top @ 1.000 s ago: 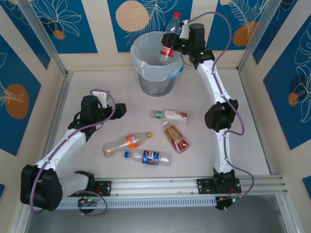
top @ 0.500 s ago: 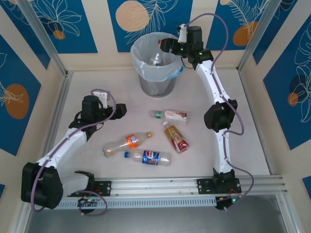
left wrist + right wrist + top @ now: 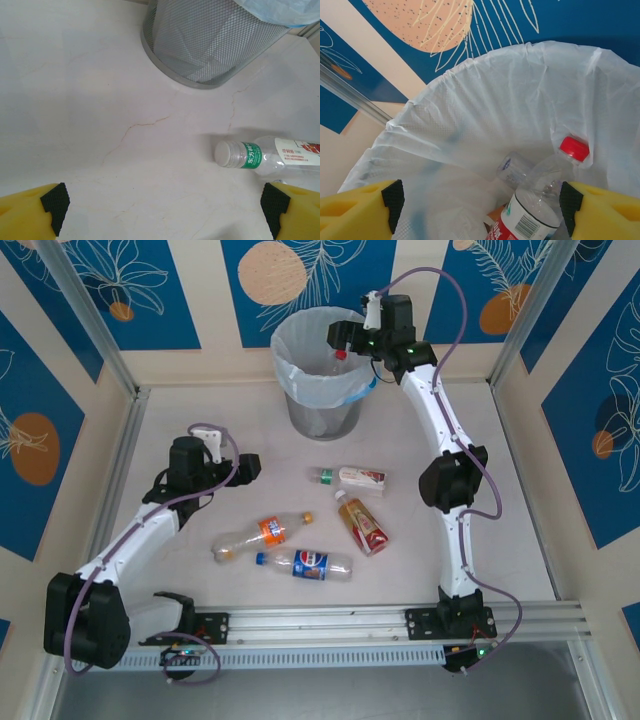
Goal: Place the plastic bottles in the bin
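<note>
The bin (image 3: 320, 412), dark mesh with a white liner, stands at the back of the table. My right gripper (image 3: 345, 337) hovers open over its right rim with nothing between its fingers. Inside the liner (image 3: 485, 100) lie a red-labelled bottle (image 3: 527, 220) with a red cap (image 3: 574, 148) and another clear bottle (image 3: 512, 167). On the table lie a green-necked bottle (image 3: 350, 477), a brown-red labelled one (image 3: 363, 524), an orange-labelled one (image 3: 255, 535) and a blue-labelled one (image 3: 305, 563). My left gripper (image 3: 245, 468) is open, well above the table, left of the green-necked bottle (image 3: 260, 156).
The mesh wall of the bin (image 3: 210, 50) rises ahead of the left gripper. Patterned blue and cream walls close in the table on three sides. A metal rail (image 3: 400, 620) runs along the near edge between the arm bases.
The right gripper let go of the red-labelled bottle, which dropped from above the rim into the bin. The left arm has stayed put.
</note>
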Robot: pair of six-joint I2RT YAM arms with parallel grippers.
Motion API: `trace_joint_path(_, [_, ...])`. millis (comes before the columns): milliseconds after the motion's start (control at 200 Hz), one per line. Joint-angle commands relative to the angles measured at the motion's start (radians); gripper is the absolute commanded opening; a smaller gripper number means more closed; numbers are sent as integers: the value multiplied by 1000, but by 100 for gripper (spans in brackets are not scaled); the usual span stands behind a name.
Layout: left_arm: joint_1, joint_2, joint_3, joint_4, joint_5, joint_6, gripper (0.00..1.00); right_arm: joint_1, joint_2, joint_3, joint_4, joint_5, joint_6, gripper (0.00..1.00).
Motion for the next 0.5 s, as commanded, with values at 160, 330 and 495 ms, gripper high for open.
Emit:
trace_joint_path(160, [12, 28, 7, 5, 26, 21, 99, 20, -137, -57, -10, 15, -13, 87])
trace_joint_path(330, [6, 57, 31, -25, 72, 46, 99, 22, -228, -164, 0, 28, -13, 89])
trace_joint_path(495, [-18, 84, 56, -52, 70, 71, 99, 22, -336, -305, 26, 68, -12, 92])
